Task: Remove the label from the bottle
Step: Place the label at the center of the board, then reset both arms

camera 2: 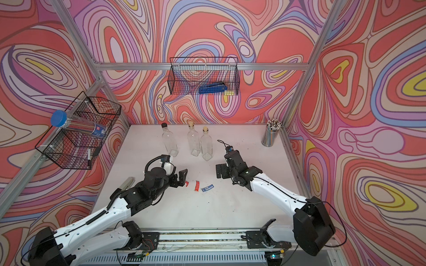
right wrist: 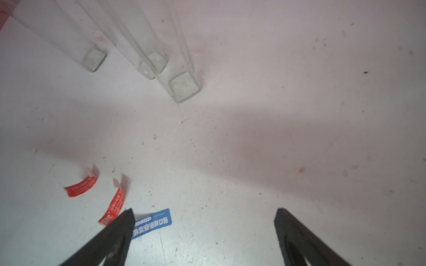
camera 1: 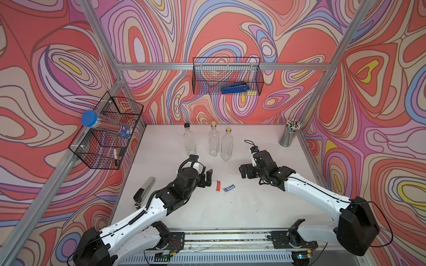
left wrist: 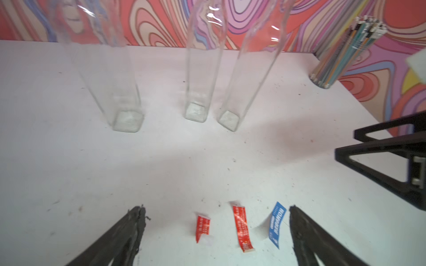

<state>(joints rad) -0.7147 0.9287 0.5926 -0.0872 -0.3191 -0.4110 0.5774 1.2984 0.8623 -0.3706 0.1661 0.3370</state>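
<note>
Arms reach in from the near edge of the white table, one from each side. The left gripper hangs well above the middle of the table, jaws spread wide with nothing between them. The right gripper faces it across a gap, jaws just as wide and empty.

On the table just ahead of the left gripper lie three peeled strips, side by side and not touching: a short red label, a long red label and a blue label. Each has one end curling up.

Farther back three clear glass bottles stand upright and close together: a black-capped bottle, a middle corked bottle and a right corked bottle. No sticker shows on any of them, as far as the clear glass lets one tell. A pencil cup sits in the far right corner. Wire baskets hang on the left wall and the back wall.

By the look of it the peeling is done, and the last strip has been let go. Both arms can now draw back toward the near edge, clear of the bottles, which would tip easily if bumped.
</note>
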